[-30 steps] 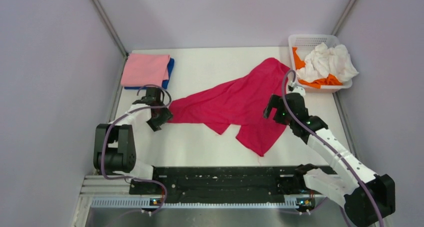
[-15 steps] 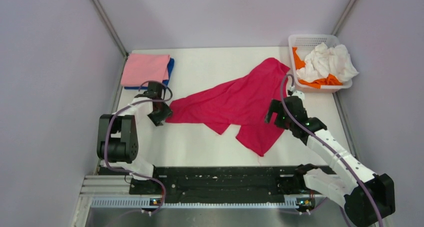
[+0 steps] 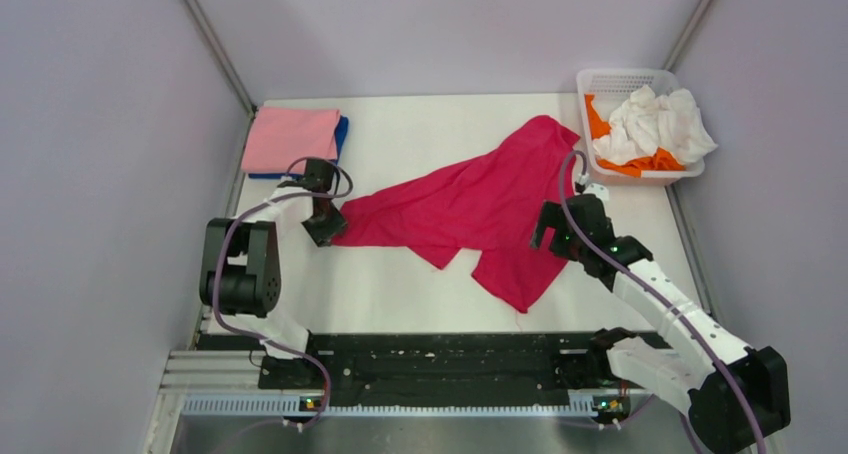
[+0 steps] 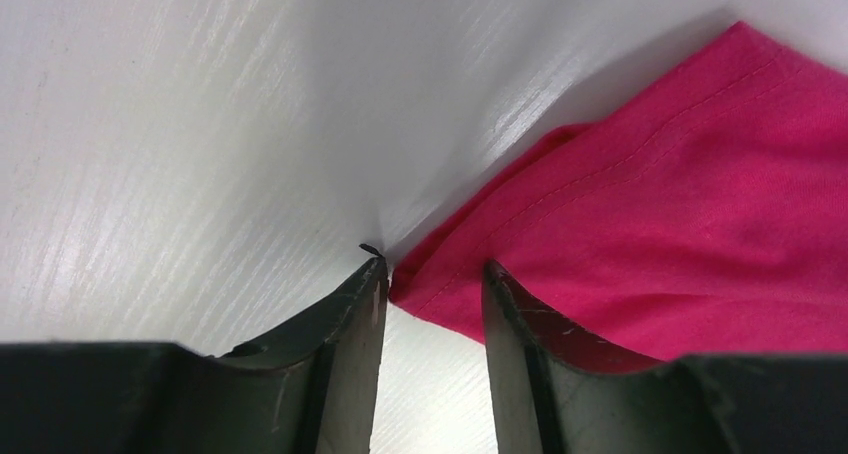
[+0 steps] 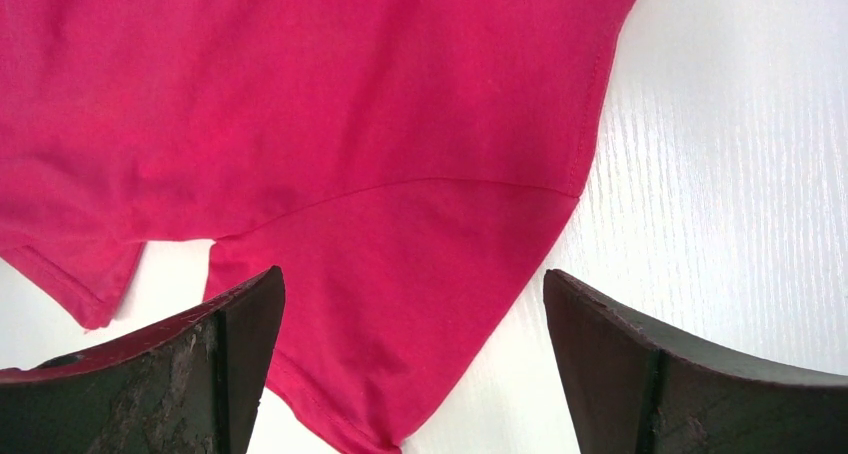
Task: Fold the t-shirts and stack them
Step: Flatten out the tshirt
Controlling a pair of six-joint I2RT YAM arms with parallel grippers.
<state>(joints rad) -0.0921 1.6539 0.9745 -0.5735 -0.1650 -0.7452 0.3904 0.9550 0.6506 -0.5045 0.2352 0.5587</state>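
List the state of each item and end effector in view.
crimson t-shirt: unfolded, rumpled on table
pink t-shirt: folded, top of stack
blue t-shirt: folded, under pink
basket: upright
white t-shirt: crumpled in basket
orange t-shirt: crumpled, under white
left end effector: open, straddling crimson hem
right end effector: open, above crimson t-shirt

Overhead view down on whole table [image 3: 420, 124], both wrist views close over crimson t-shirt [image 3: 470, 199] edges
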